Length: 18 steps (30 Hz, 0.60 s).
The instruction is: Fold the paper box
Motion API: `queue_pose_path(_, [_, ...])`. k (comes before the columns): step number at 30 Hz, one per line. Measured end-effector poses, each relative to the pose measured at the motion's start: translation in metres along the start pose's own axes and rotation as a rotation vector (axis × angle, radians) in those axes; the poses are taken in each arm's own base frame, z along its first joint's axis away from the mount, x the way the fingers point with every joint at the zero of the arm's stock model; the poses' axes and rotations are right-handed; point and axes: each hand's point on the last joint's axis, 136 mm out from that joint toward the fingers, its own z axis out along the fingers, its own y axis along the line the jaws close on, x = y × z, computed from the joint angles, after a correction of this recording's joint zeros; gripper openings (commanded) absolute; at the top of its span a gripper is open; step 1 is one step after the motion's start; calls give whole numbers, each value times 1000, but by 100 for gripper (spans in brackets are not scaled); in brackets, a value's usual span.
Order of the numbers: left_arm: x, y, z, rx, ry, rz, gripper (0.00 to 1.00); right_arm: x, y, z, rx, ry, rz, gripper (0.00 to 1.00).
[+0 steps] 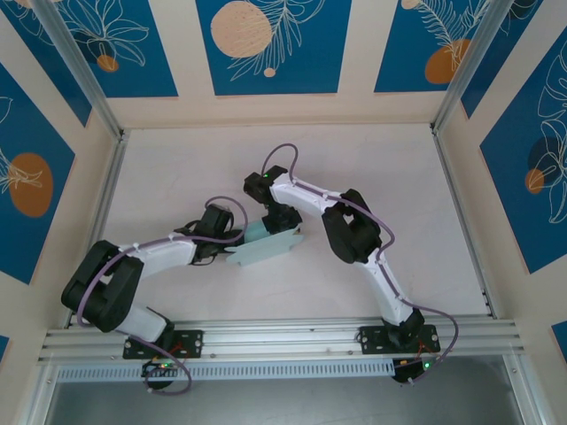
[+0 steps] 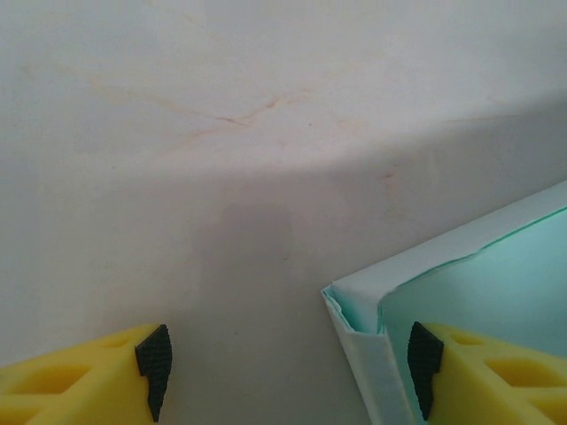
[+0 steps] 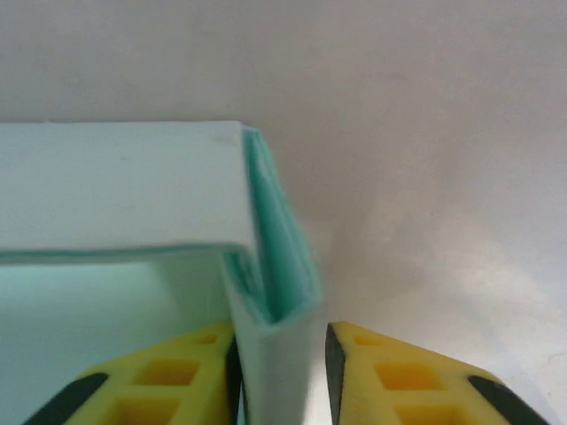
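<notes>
A: Paper box [image 1: 266, 247], position?

B: Middle of the table [image 1: 381, 164], between the two grippers; pale blue, partly folded; in the right wrist view one side wall stands up, doubled over at a corner.

A: Right gripper [image 3: 282, 376]?

B: On the box's far side; fingers closing on that doubled wall, one pad to each face.

A: Left gripper [image 2: 288, 359]?

B: At the box's left end; fingers spread wide, straddling a raised corner; right finger [image 2: 423, 354] inside the wall, left finger [image 2: 152, 354] over bare table.
</notes>
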Motion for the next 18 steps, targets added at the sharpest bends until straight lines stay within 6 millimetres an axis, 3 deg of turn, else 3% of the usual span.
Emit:
queue_pose_path(9, [-3,-4,2,-1,1,8,70,1,-2,2,46,-6,18,0])
queue_pose_path(14, [-4,-5,2,-2,2,8,71,2,-3,3,59,-6,17,1])
queue_pose_path(16, [-4,-5,2,-1,2,8,72,2,-3,3,58,-9,16,7])
queue_pose_path(18, [-5,-5,1,1,2,8,72,1,-2,1,55,-17,14,21])
